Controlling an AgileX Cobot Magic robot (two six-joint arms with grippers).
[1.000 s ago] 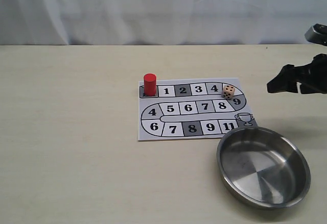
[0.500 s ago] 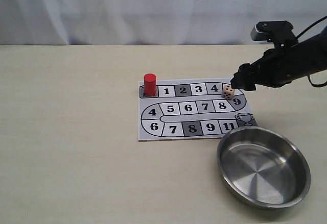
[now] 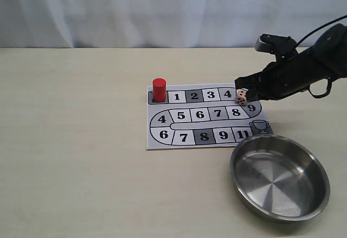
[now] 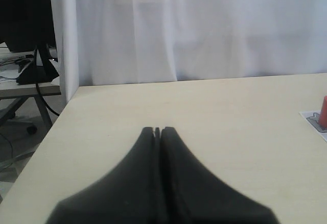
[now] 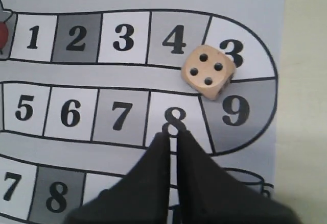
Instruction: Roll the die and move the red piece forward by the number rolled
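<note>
Beige die [image 5: 208, 72] with black pips, red piece [image 3: 159, 89], grey-and-white numbered board [image 3: 183, 115].

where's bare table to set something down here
Widest bare table lies left of the game board, beyond the red piece. A narrower strip runs in front of the board, left of the steel pan. Crowded: the board's right end, where the right gripper hangs by the die, with the pan close in front.

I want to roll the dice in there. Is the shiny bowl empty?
Empty. Only bare metal shows inside the bowl; the die sits on the board instead.
</note>
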